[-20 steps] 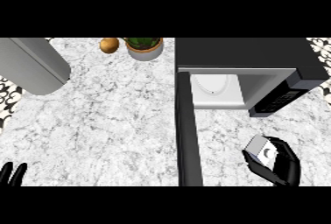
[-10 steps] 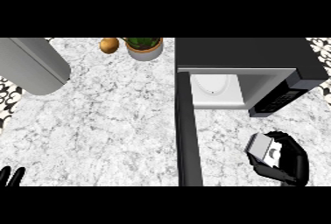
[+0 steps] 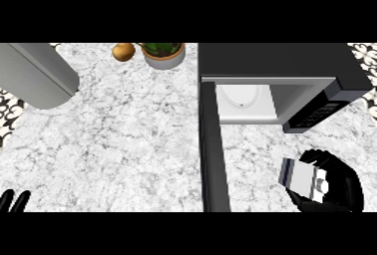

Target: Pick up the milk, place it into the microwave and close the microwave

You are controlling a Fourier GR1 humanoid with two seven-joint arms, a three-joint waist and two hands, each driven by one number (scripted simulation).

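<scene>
The milk carton, white with a dark blue side, is at the lower right in front of the microwave. My right hand is shut on the carton, its fingers curled over the top and right side. The microwave stands at the upper right with its door swung open toward me, seen edge-on as a dark strip. Its white inside shows a round plate. My left hand rests at the lower left corner, fingers up and straight.
A potted plant and a brown round item stand at the back of the marble counter. A large grey rounded appliance sits at the upper left. The open door divides the counter.
My right hand has closed further around the milk carton and shifted slightly right. The left hand has not moved.
</scene>
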